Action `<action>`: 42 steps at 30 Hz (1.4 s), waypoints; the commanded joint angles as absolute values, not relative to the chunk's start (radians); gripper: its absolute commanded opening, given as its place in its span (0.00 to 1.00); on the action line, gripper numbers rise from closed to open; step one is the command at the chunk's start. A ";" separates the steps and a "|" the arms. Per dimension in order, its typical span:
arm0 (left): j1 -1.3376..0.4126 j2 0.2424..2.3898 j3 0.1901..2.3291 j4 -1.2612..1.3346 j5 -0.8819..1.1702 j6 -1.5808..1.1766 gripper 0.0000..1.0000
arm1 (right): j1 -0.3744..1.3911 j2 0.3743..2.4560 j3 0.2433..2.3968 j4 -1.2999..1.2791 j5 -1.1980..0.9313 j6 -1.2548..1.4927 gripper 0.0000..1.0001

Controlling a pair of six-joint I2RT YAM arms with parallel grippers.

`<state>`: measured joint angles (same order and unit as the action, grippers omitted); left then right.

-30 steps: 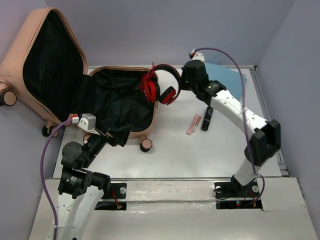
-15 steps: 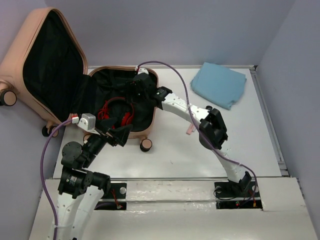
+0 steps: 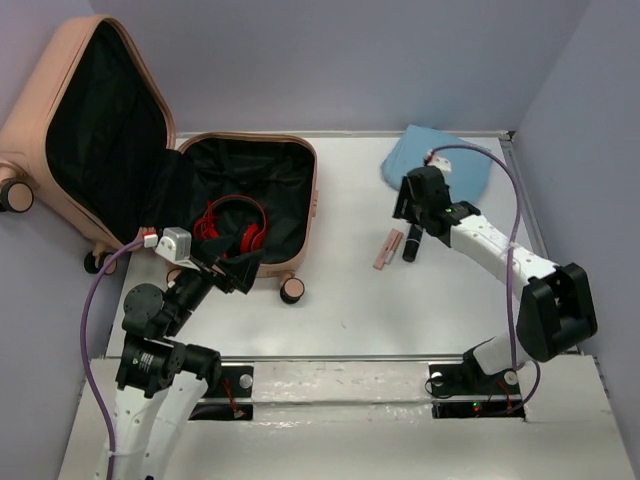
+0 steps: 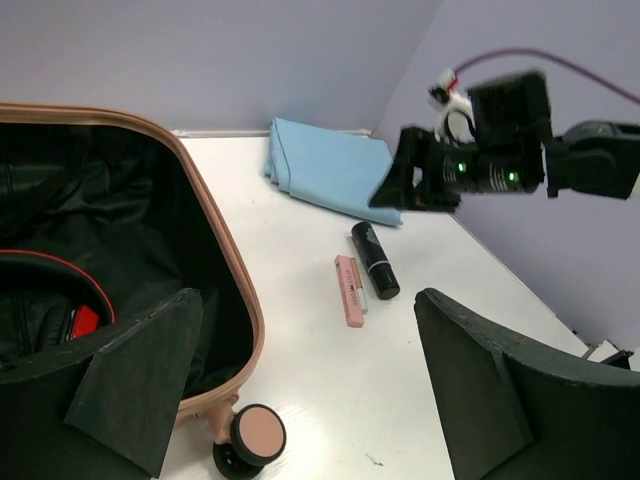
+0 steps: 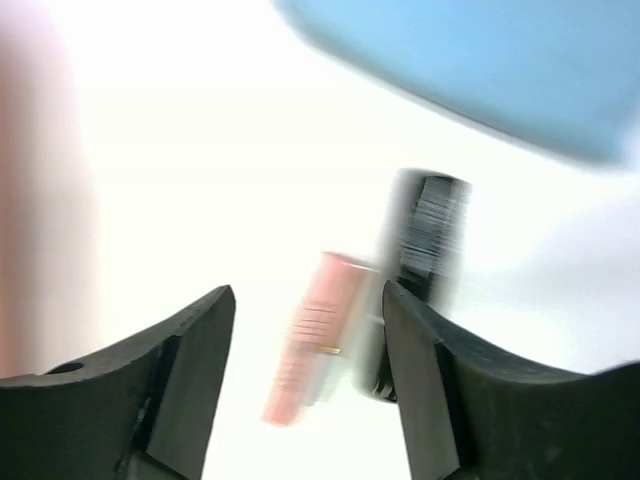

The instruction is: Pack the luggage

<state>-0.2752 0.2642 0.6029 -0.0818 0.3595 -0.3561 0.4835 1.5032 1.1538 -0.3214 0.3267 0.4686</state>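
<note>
The luggage [image 3: 311, 205] is a peach-pink suitcase lying open at the table's back left, its lid leaning against the wall. Red headphones [image 3: 232, 225] lie on its black lining. A pink tube [image 3: 387, 249] and a black tube [image 3: 412, 243] lie side by side on the table to its right. My right gripper [image 3: 403, 212] hovers open just above them; in the blurred right wrist view the pink tube [image 5: 315, 335] shows between the fingers, touching neither. My left gripper [image 3: 225, 272] is open and empty at the suitcase's near rim [image 4: 225, 250].
A folded light-blue cloth [image 3: 460, 165] lies at the back right, just behind the right wrist. A caster wheel [image 4: 250, 438] of the suitcase sticks out near my left fingers. Walls close the table in at the back and on both sides.
My right gripper carried the red headphones into the suitcase, let them go there, then swung back right to above the two tubes. The left arm has not moved.
</note>
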 commanded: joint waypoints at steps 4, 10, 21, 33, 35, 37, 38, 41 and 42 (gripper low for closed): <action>-0.278 0.267 0.609 -0.051 0.391 -0.365 0.99 | 0.362 1.479 0.939 -0.313 0.393 0.456 0.85; -0.278 0.268 0.611 -0.052 0.391 -0.365 0.99 | 0.310 1.649 1.001 -0.259 0.321 0.442 0.76; -0.278 0.261 0.611 -0.054 0.393 -0.364 0.99 | 0.281 1.573 0.970 -0.236 0.371 0.434 0.20; -0.272 0.273 0.609 -0.051 0.393 -0.365 0.99 | 0.592 1.472 1.251 -0.222 0.164 0.423 0.17; -0.270 0.275 0.609 -0.052 0.391 -0.365 0.99 | 0.646 1.573 1.362 -0.222 0.144 0.422 0.18; -0.270 0.275 0.609 -0.054 0.385 -0.365 0.99 | 0.721 1.783 1.530 -0.222 0.135 0.416 0.19; -0.270 0.275 0.609 -0.054 0.384 -0.365 0.99 | 0.733 1.784 1.590 -0.229 0.129 0.413 0.19; -0.268 0.276 0.611 -0.057 0.383 -0.365 0.99 | 0.755 1.975 1.808 -0.264 0.098 0.414 0.20; -0.267 0.278 0.611 -0.057 0.383 -0.365 0.99 | 0.755 2.056 1.859 -0.274 0.075 0.420 0.22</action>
